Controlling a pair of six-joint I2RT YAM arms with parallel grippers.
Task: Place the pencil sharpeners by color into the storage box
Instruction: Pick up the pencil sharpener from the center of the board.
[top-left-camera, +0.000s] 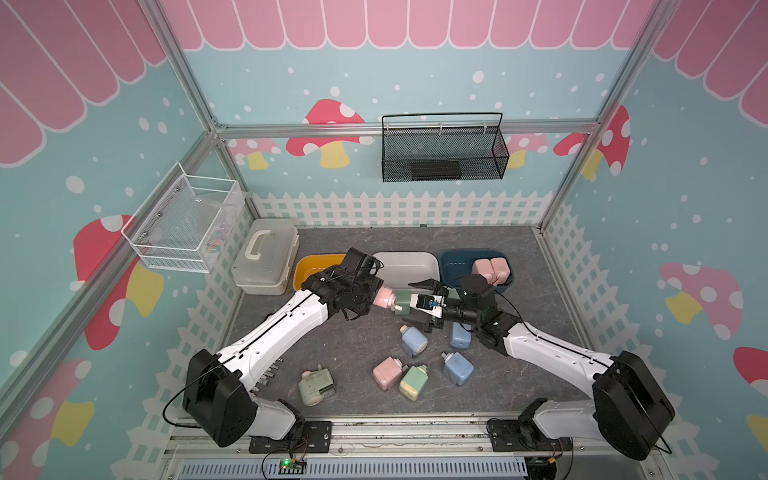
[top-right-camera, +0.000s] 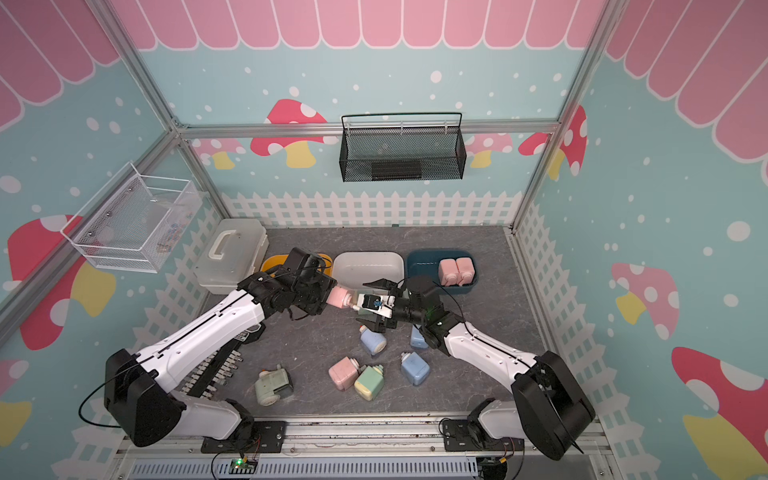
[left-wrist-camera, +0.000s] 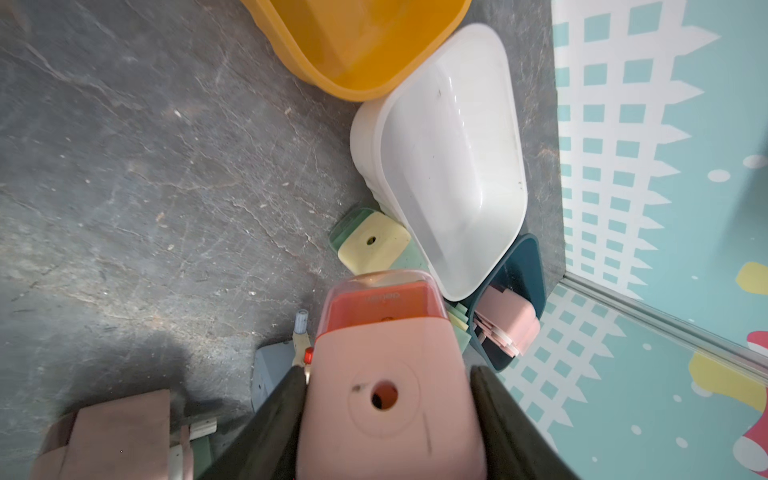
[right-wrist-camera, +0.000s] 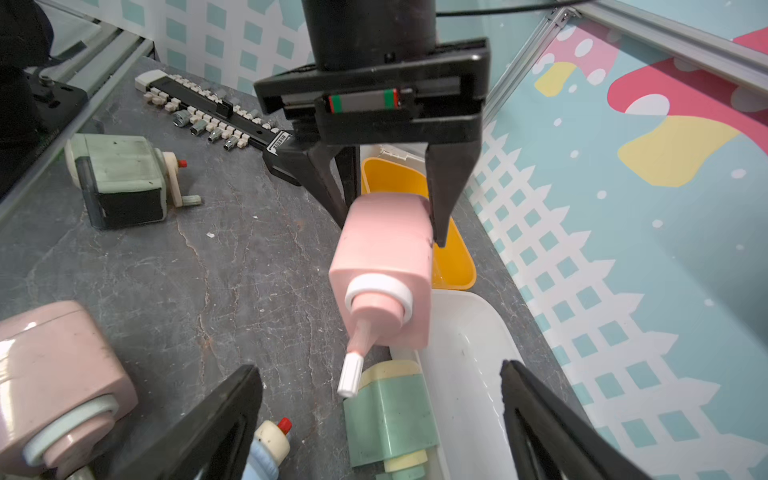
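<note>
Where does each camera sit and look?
Both top views: high in front, looking down at the table; left arm and right arm show.
Left wrist: on that arm, looking past left fingers toward the white bin.
Right wrist: on that arm, facing the left arm; open right fingers show.
All show the pink sharpener in the left fingers.
</note>
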